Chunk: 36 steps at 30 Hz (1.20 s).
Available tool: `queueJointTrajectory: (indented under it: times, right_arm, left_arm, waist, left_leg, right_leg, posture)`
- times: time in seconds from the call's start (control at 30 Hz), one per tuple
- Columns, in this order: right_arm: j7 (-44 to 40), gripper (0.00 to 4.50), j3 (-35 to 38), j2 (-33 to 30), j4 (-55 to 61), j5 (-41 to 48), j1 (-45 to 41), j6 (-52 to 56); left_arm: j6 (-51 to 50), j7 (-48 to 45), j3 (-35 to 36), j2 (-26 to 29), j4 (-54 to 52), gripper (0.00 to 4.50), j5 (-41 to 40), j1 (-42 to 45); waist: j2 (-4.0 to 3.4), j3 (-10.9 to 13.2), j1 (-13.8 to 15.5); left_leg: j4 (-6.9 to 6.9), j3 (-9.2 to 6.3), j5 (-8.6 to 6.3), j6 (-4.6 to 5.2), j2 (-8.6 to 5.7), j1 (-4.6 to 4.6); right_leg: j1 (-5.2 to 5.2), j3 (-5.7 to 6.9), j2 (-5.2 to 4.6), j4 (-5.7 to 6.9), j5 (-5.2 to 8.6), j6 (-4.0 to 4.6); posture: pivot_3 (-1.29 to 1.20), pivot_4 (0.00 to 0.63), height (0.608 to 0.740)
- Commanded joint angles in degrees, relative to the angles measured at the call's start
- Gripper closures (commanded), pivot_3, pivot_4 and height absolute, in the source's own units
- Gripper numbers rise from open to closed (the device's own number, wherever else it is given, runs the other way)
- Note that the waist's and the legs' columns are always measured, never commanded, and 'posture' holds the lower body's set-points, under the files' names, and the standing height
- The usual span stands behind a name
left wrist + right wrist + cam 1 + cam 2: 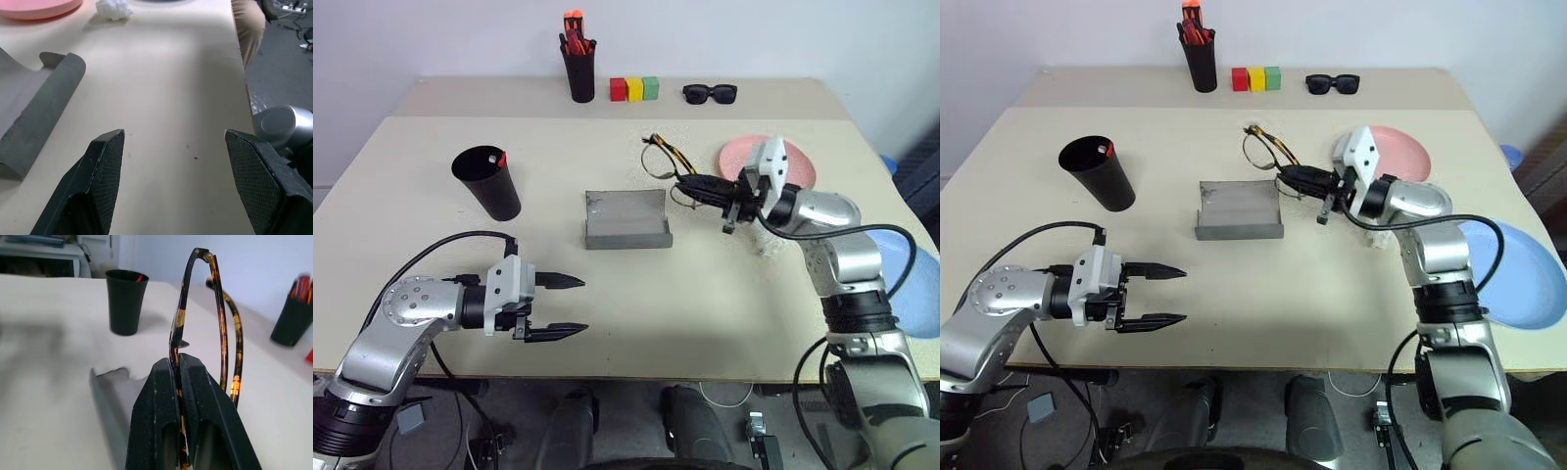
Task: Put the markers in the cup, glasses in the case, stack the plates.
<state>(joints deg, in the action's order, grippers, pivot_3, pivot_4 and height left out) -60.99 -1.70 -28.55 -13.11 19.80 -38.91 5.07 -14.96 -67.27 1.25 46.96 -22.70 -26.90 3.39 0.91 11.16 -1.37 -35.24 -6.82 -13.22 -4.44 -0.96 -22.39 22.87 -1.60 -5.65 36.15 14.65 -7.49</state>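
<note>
Carrying glasses (1268, 152) pinched in right tool (1295, 178), held above desk (1332, 284) at one o'clock of open grey case (1239, 211). Marker (1108, 150) sits in cup (1097, 174), probably done. Pink plate (1400, 152) and blue plate (1518, 274) unstacked. Left tool (1163, 294) wide, empty, level near seven o'clock edge.

Glasses (658, 157) held aloft beside open grey case (625, 220), marker in cup (487, 182)

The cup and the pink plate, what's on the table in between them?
The open grey case lies between the cup and pink plate, seen from the head views.
</note>
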Motion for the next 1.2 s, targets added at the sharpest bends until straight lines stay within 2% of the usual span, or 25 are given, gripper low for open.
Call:
queueJointTrajectory:
  times: [0.03, 0.4, 0.53, 0.97, 1.07, 1.2]
  right_arm:
    - [-1.47, 4.46, -2.39, 2.71, -5.89, -3.64, -2.07, -8.07]
    - [-6.22, 4.46, -6.37, 7.61, -23.15, -9.8, -7.63, -21.47]
    - [-7.47, 4.46, -6.44, 8.52, -26.58, -10.53, -9.09, -23.63]
    - [-15.21, 4.46, -7.98, 9.9, -33.64, -12.38, -13.75, -25.67]
    - [-16.08, 3.48, -7.9, 9.73, -34.45, -12.71, -14.16, -25.46]
    - [-15.62, 1.45, -7.38, 9.85, -35.32, -13.11, -14.36, -26.2]
  left_arm:
    - [-0.42, 2.02, 2.39, -0.61, -1.9, 1.14, -1.54, -0.88]
    - [-9.18, 6.7, 17.49, -1.12, -2.36, 1.14, -14.85, -7.93]
    - [-9.78, 7.22, 21.09, -0.96, -3.77, 1.14, -15.7, -12.01]
    - [-8.67, 9.05, 23.11, -1.63, -6.49, 1.14, -15.12, -16.85]
    - [-8.55, 9.53, 23.16, -1.73, -6.83, 1.14, -15.07, -17.25]
    - [-8.61, 10.14, 23.05, -1.82, -7.11, 1.14, -15.16, -17.29]
  waist:
    - [-0.01, 0.01, -0.05]
    - [-0.05, 0.03, -1.22]
    - [-0.06, 0.04, -1.35]
    - [-0.07, 0.04, -1.25]
    - [-0.07, 0.04, -1.27]
    - [-0.07, 0.04, -1.27]
  left_leg:
    - [0.01, 0.0, 0.0, 0.0, 0.0, 0.0]
    - [0.03, -0.01, 0.0, 0.0, 0.0, 0.0]
    - [0.04, -0.01, 0.0, 0.0, 0.0, 0.0]
    - [0.04, 0.0, 0.0, -0.01, 0.0, 0.01]
    - [0.05, 0.0, 0.0, -0.01, 0.0, 0.01]
    - [0.05, 0.0, 0.0, -0.01, 0.0, 0.01]
  right_leg:
    - [0.0, 0.0, 0.0, 0.0, 0.0, 0.0]
    - [0.03, 0.0, 0.0, 0.03, -0.01, 0.0]
    - [0.06, -0.01, 0.0, 0.06, -0.01, 0.0]
    - [0.06, -0.01, 0.01, 0.07, -0.01, 0.02]
    - [0.07, -0.01, 0.01, 0.06, -0.01, 0.03]
    - [0.07, -0.01, 0.01, 0.06, -0.01, 0.03]
  posture:
    - [0.0, 0.15, 0.74]
    - [0.0, 0.15, 0.74]
    - [0.0, 0.15, 0.74]
    - [0.0, 0.15, 0.74]
    - [0.0, 0.15, 0.74]
    - [0.0, 0.15, 0.74]
